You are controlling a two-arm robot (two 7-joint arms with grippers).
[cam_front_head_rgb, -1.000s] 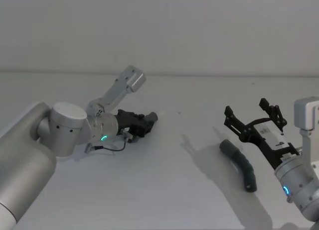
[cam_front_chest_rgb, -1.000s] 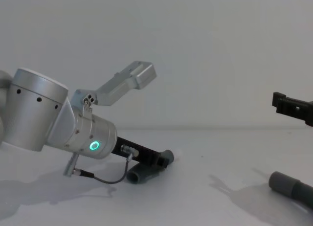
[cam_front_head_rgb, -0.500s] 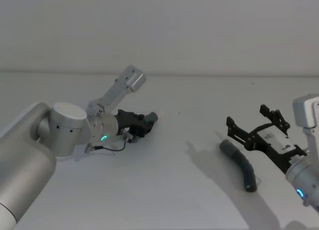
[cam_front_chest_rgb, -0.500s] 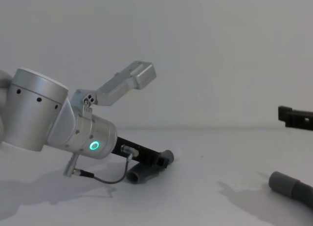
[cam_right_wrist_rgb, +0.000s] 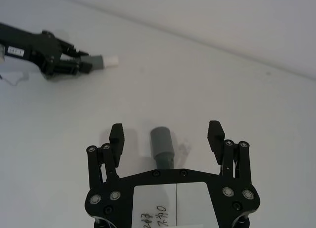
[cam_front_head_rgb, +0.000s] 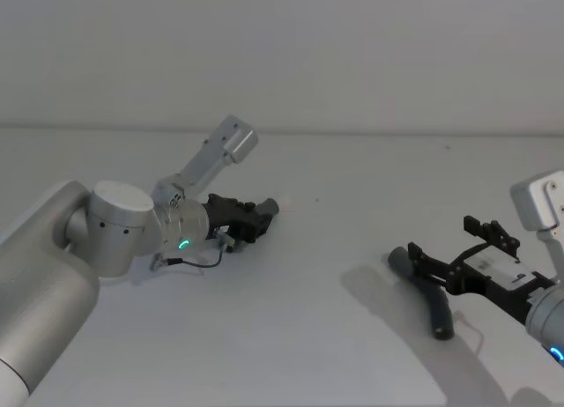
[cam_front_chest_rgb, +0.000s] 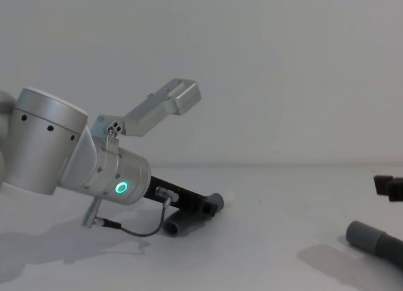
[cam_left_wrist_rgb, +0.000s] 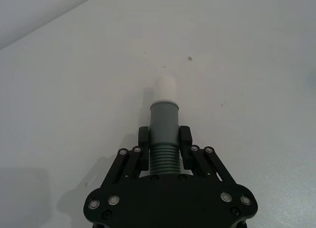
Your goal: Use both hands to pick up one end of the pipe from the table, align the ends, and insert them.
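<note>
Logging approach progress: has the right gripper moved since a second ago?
Yes. In the head view the open right gripper has come down toward the curved pipe piece, which stays put.

On the left of the plain white-grey table (cam_front_head_rgb: 308, 328), the black two-fingered left gripper (cam_front_head_rgb: 258, 213) clasps the dark grey curved tube piece with a white tip (cam_left_wrist_rgb: 163, 120), tip pointing rightward. Well apart on the right lies the dark grey tube piece with a wide smooth cuff (cam_front_head_rgb: 433, 294); the black two-fingered right gripper (cam_right_wrist_rgb: 166, 131) hangs over its cuff end, fingers spread either side
</note>
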